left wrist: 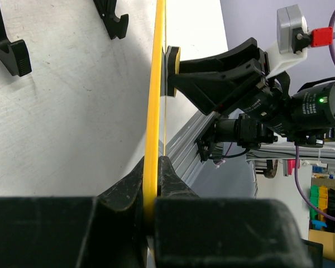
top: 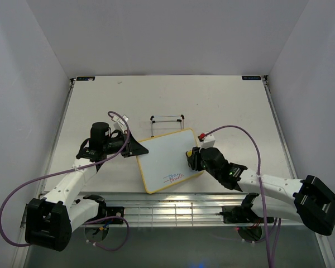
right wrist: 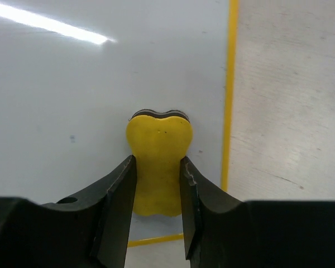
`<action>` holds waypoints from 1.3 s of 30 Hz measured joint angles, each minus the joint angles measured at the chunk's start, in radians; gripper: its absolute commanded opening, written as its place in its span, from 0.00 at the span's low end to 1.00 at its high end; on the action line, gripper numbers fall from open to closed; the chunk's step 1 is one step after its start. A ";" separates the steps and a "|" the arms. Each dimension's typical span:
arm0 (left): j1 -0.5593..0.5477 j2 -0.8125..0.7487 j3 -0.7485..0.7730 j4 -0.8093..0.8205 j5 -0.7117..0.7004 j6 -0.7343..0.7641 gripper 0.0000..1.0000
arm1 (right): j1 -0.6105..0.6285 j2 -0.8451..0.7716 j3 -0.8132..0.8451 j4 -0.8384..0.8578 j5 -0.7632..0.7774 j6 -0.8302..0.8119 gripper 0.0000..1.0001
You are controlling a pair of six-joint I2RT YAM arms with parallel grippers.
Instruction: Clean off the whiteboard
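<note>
The whiteboard [top: 166,158] lies mid-table, white with a thin yellow rim, with red and blue scribbles [top: 176,177] near its front edge. My left gripper [top: 135,147] is shut on the board's left rim, seen edge-on as a yellow strip [left wrist: 154,111] between the jaws in the left wrist view. My right gripper [top: 194,159] is shut on the yellow eraser [right wrist: 158,167], pressed on the board's white face [right wrist: 72,100] near its right rim. The eraser also shows in the left wrist view [left wrist: 173,71].
A thin silver wire stand [top: 167,120] lies just behind the board; its feet show in the left wrist view [left wrist: 14,53]. A metal rail [top: 173,209] runs along the table's near edge. Grey walls close in both sides.
</note>
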 measured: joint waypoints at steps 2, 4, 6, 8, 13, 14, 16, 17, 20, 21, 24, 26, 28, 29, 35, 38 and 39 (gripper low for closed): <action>0.000 0.000 0.000 -0.003 -0.003 -0.004 0.00 | 0.002 -0.002 -0.004 0.051 -0.079 0.000 0.14; 0.000 0.000 0.000 -0.003 -0.003 -0.003 0.00 | 0.026 0.007 -0.001 0.113 -0.156 0.004 0.13; 0.000 0.000 0.000 -0.004 -0.004 -0.003 0.00 | 0.062 0.031 0.023 0.148 -0.209 0.004 0.14; 0.000 0.000 0.000 -0.006 -0.005 -0.002 0.00 | 0.108 0.082 0.088 0.167 -0.250 0.004 0.14; -0.004 0.000 0.000 -0.005 -0.005 0.000 0.00 | 0.142 0.163 0.211 0.139 -0.265 0.013 0.14; -0.006 0.000 0.000 -0.005 -0.007 0.000 0.00 | 0.132 0.157 0.205 0.135 -0.266 0.018 0.15; -0.011 0.000 0.000 -0.004 -0.009 0.000 0.00 | 0.085 0.126 0.168 0.129 -0.274 0.033 0.15; -0.013 -0.001 0.000 -0.003 -0.010 0.000 0.00 | 0.047 0.100 0.134 0.129 -0.276 0.038 0.15; -0.014 -0.002 0.000 -0.007 -0.013 -0.006 0.00 | -0.098 0.018 0.011 0.116 -0.283 0.043 0.15; -0.014 -0.002 0.000 -0.008 -0.013 -0.009 0.00 | -0.138 0.001 -0.019 0.113 -0.285 0.042 0.16; -0.014 -0.006 0.000 -0.014 -0.017 -0.017 0.00 | -0.262 -0.044 -0.103 0.097 -0.299 0.035 0.16; -0.015 -0.009 0.000 -0.017 -0.018 -0.020 0.00 | -0.312 -0.059 -0.122 0.077 -0.318 0.030 0.16; -0.016 -0.009 0.001 -0.018 -0.018 -0.022 0.00 | -0.326 -0.059 -0.117 0.064 -0.330 0.024 0.16; -0.016 -0.009 0.001 -0.018 -0.018 -0.022 0.00 | -0.327 -0.058 -0.111 0.055 -0.334 0.021 0.15; -0.016 -0.009 0.002 -0.021 -0.018 -0.024 0.00 | -0.331 -0.038 -0.081 0.021 -0.372 0.003 0.15; -0.016 -0.009 0.002 -0.024 -0.020 -0.028 0.00 | -0.275 -0.047 -0.081 0.035 -0.380 0.010 0.14; -0.015 -0.009 0.002 -0.026 -0.021 -0.029 0.00 | -0.227 -0.055 -0.081 0.047 -0.375 0.016 0.14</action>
